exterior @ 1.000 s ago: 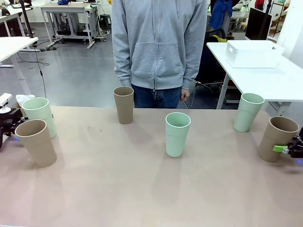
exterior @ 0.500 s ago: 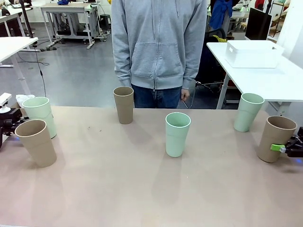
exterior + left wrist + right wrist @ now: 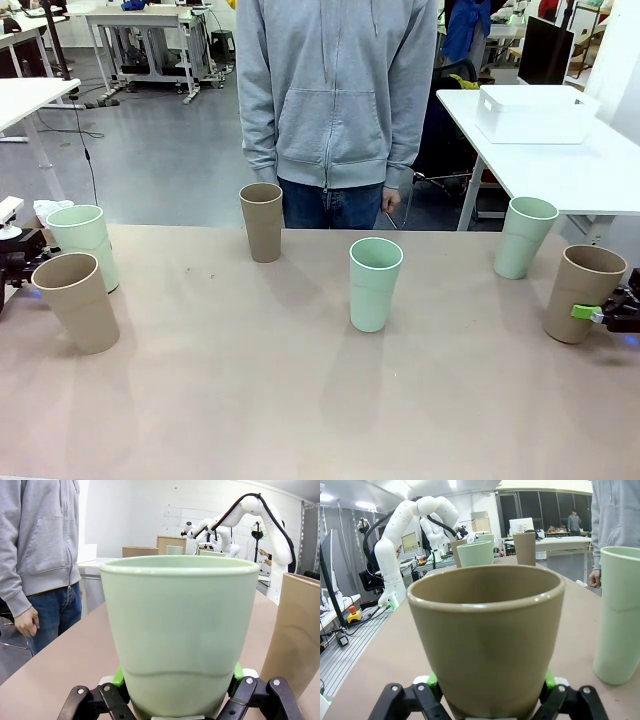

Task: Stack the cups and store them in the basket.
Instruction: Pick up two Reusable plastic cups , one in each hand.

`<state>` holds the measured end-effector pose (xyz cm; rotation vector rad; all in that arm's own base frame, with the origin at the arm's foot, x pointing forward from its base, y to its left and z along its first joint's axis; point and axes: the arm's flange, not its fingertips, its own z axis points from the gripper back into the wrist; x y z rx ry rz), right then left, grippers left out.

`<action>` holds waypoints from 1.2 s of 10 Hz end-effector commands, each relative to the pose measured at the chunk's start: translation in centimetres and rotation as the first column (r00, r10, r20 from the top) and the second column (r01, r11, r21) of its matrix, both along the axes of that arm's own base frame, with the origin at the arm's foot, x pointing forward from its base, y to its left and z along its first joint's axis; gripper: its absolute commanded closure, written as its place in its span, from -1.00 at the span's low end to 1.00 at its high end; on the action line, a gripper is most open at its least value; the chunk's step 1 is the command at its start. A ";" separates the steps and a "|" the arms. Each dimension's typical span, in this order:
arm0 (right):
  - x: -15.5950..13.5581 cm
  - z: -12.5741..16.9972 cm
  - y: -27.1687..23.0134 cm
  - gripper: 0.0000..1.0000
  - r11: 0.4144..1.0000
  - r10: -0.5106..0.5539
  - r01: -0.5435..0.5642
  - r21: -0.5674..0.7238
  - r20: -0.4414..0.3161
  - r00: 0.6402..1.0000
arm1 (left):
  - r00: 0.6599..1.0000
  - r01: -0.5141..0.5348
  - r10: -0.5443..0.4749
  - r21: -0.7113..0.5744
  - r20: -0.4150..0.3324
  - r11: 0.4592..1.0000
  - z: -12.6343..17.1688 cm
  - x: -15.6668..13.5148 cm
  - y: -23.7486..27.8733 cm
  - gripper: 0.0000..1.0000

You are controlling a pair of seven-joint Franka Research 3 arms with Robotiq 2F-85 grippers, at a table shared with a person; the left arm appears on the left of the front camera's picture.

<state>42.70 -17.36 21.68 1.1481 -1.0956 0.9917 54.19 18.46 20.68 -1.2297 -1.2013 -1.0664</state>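
Note:
Six cups stand on the tan table. My left gripper [image 3: 22,262] [image 3: 177,682] is shut on a mint cup [image 3: 80,245] [image 3: 180,630] at the far left, its green pads pressed to both sides low down. Just in front of that stands a tan cup [image 3: 78,302] [image 3: 295,640]. My right gripper [image 3: 605,315] [image 3: 487,687] is shut on a tan cup [image 3: 580,292] [image 3: 485,635] at the far right, which stands upright. Another mint cup [image 3: 524,236] [image 3: 620,615] stands beside it. A mint cup [image 3: 375,284] is mid-table, and a tan cup [image 3: 262,221] is at the far edge. The white basket [image 3: 530,113] sits on another table, back right.
A person in a grey hoodie [image 3: 335,95] stands at the far side, hands hanging down by the table edge. The white side table [image 3: 590,175] carrying the basket stands apart from my table. Wide bare tabletop [image 3: 250,400] lies between the cups.
The tan cup in my right gripper went from tilted to upright, and the gripper shifted slightly. The left side has barely moved.

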 end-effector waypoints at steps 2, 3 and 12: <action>0.0 0.0 0.0 0.52 1.000 0.000 0.000 0.000 -0.002 1.000 | 1.000 -0.001 0.001 0.002 0.000 1.000 0.0 0.0 -0.1 0.54; 0.0 0.0 0.0 -0.68 1.000 0.000 0.000 0.000 0.000 1.000 | 1.000 0.000 0.000 0.001 0.000 1.000 0.0 0.0 0.0 -0.70; -8.1 16.4 10.0 -0.68 0.966 -0.254 0.257 -0.034 0.067 0.965 | 0.975 -0.122 0.123 -0.020 0.183 0.992 25.4 -5.0 -5.9 -0.70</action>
